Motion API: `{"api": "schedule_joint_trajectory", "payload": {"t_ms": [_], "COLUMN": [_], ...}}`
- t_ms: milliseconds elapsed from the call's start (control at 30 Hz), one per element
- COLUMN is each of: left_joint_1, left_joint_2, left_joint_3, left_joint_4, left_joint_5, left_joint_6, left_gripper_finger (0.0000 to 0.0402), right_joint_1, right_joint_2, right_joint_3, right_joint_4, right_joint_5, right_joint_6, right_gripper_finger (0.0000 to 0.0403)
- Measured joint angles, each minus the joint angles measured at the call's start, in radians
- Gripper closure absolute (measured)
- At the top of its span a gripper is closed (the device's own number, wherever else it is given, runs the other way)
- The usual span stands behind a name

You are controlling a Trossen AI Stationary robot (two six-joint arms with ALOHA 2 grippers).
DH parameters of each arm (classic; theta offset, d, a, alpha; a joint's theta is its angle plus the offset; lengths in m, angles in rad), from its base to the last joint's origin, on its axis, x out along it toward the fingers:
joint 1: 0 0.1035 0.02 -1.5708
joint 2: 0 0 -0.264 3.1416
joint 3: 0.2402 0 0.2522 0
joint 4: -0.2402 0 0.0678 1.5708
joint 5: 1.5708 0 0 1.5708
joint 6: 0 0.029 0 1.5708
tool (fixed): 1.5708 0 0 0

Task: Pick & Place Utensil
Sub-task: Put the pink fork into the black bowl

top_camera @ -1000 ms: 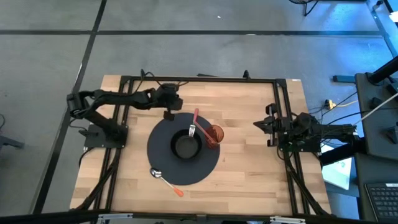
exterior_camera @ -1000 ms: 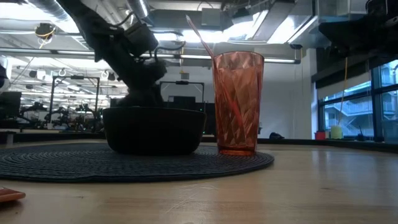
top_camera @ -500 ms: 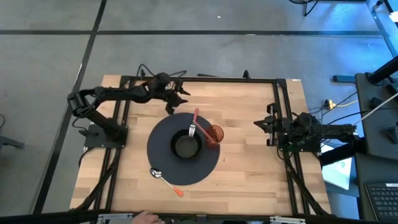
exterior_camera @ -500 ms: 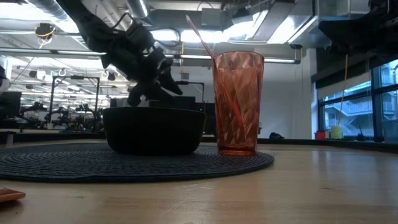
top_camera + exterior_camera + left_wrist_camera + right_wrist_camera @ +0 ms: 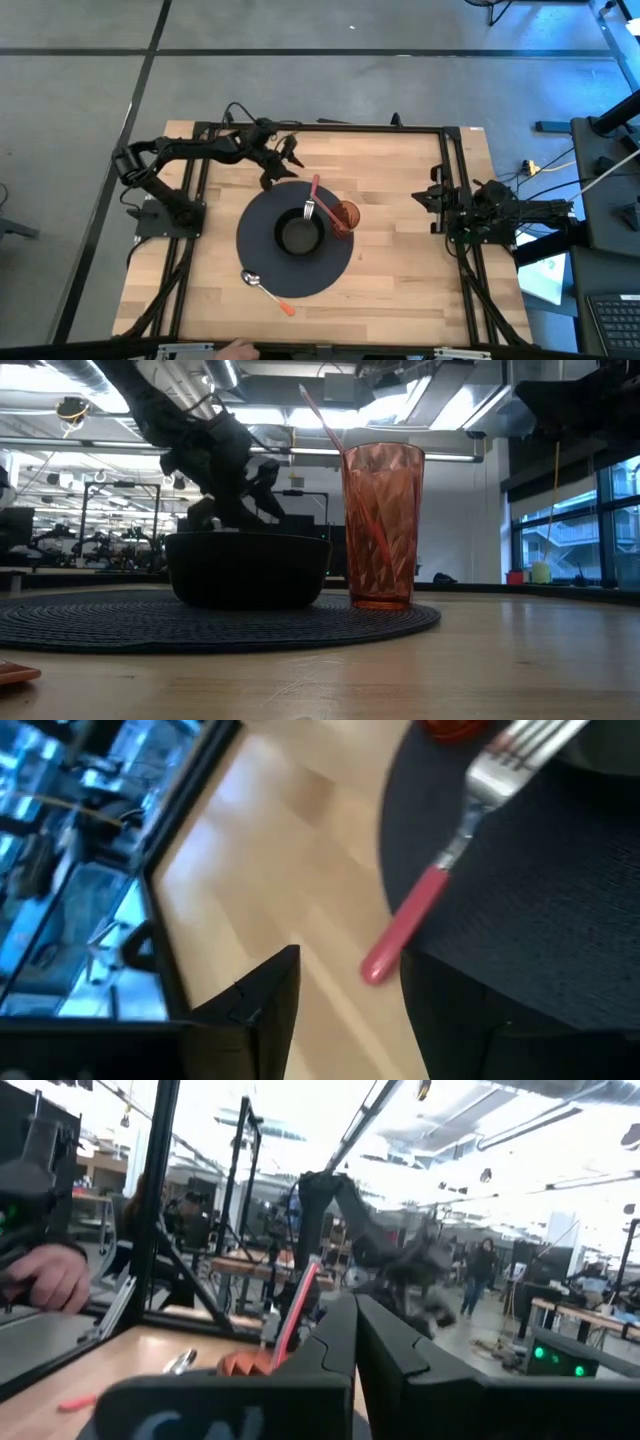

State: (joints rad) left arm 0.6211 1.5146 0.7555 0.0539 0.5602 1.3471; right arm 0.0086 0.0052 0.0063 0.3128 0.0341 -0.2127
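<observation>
A fork (image 5: 312, 195) with a pink handle lies with its tines over the far rim of a black bowl (image 5: 298, 237). Its handle (image 5: 410, 915) points toward the far edge. A red cup (image 5: 345, 216) stands right of the bowl. Both are on a round dark mat (image 5: 262, 250). My left gripper (image 5: 292, 152) hovers open just beyond the mat's far edge, with the fork's handle end ahead of its fingers (image 5: 262, 1005). My right gripper (image 5: 424, 200) waits shut at the table's right side.
A spoon (image 5: 266, 291) with an orange handle lies at the mat's near left edge. Black frame rails (image 5: 320, 128) run along the table's far, left and right sides. A person's hand (image 5: 236, 349) shows at the near edge. Bare wood lies right of the mat.
My left gripper has opened, risen and turned, shifting a little toward the table's far right, above the mat's far edge. The fork, bowl and cup have stayed where they were.
</observation>
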Motion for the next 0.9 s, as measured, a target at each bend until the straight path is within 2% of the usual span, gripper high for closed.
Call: {"api": "schedule_joint_trajectory", "payload": {"t_ms": [233,367,500,667,767,900], "left_joint_1": [-0.039,-0.051,-0.057,-0.047,-0.009,0.061], "left_joint_2": [0.086,0.094,0.094,0.089,0.074,0.035], "left_joint_3": [0.036,0.047,0.047,0.047,0.047,0.018], "left_joint_4": [0.000,0.043,0.063,0.073,0.041,0.031], "left_joint_5": [0.010,0.060,0.044,-0.028,0.072,0.213], "left_joint_6": [0.016,-0.079,-0.112,-0.288,-0.377,-0.453], "left_gripper_finger": [0.0233,0.0233,0.0233,0.0233,0.0244,0.0293], "right_joint_1": [0.000,0.000,0.000,0.000,0.000,0.000], "right_joint_2": [0.000,0.000,0.000,0.002,0.018,0.068], "right_joint_3": [0.000,0.000,0.000,0.000,0.001,0.045], "right_joint_4": [0.042,0.042,0.042,0.040,0.026,-0.022], "right_joint_5": [0.000,0.000,0.016,0.193,0.300,0.359], "right_joint_6": [-0.001,-0.001,-0.001,0.045,0.078,0.101], "right_gripper_finger": [0.0395,0.0395,0.0395,0.0395,0.0399,0.0400]}}
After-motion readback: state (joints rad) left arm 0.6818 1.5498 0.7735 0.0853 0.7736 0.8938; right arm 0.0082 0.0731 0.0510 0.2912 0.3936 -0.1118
